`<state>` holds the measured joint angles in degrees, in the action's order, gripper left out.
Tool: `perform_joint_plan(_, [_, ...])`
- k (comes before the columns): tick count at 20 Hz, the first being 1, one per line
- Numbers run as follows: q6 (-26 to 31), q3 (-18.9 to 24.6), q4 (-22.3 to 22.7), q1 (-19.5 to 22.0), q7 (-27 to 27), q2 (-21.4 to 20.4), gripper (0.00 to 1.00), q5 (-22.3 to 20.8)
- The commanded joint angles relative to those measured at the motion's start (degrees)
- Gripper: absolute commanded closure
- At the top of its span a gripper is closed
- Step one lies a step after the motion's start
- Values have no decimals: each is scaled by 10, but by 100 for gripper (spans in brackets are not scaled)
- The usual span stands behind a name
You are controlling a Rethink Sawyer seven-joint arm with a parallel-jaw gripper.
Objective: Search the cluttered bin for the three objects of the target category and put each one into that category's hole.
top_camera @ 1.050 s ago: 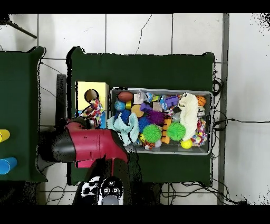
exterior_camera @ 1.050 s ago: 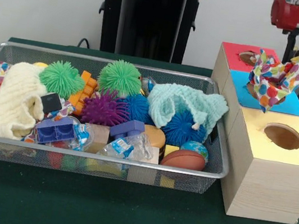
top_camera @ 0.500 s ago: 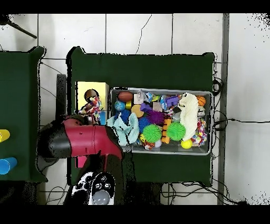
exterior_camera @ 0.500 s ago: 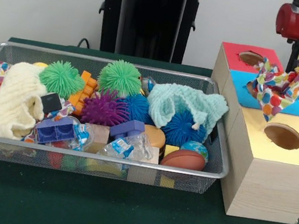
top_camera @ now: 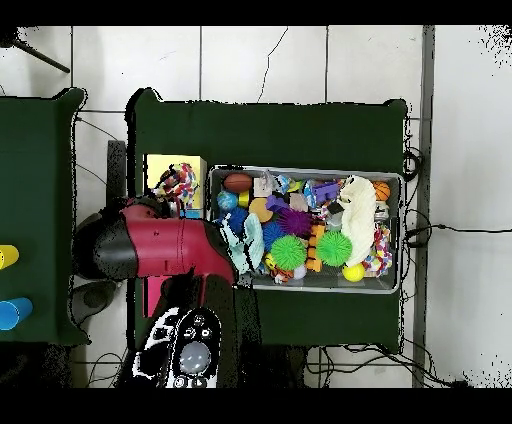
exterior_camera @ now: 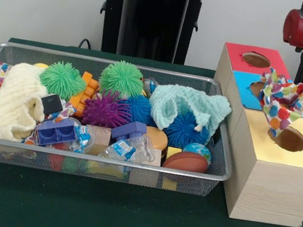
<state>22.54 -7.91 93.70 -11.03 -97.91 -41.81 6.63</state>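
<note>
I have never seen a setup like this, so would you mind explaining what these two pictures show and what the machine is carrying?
This is a red and black robot arm at a green table. One picture is taken from across the table, facing the robot; the other looks straight down from above. A wire bin holds clutter: spiky balls, cloths, blocks, small bottles. Beside it stands a wooden box with red, blue and yellow tops, each with a hole. A spotted cloth hangs under the arm, over the blue and yellow sections. The tool itself is hidden, so I cannot tell how it grips.
</note>
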Motion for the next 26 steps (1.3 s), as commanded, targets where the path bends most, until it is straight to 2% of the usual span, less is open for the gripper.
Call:
perform_joint_plan(1, [55,11,-56,19,-115,45,100,27])
perform_joint_plan(6, [57,-1,-74,12,-118,60,100,26])
perform_joint_plan(10, [79,1,-56,14,-128,76,100,35])
perform_joint_plan(14, [81,0,-62,19,-117,94,100,33])
perform_joint_plan(26, [44,7,-42,24,-119,123,100,34])
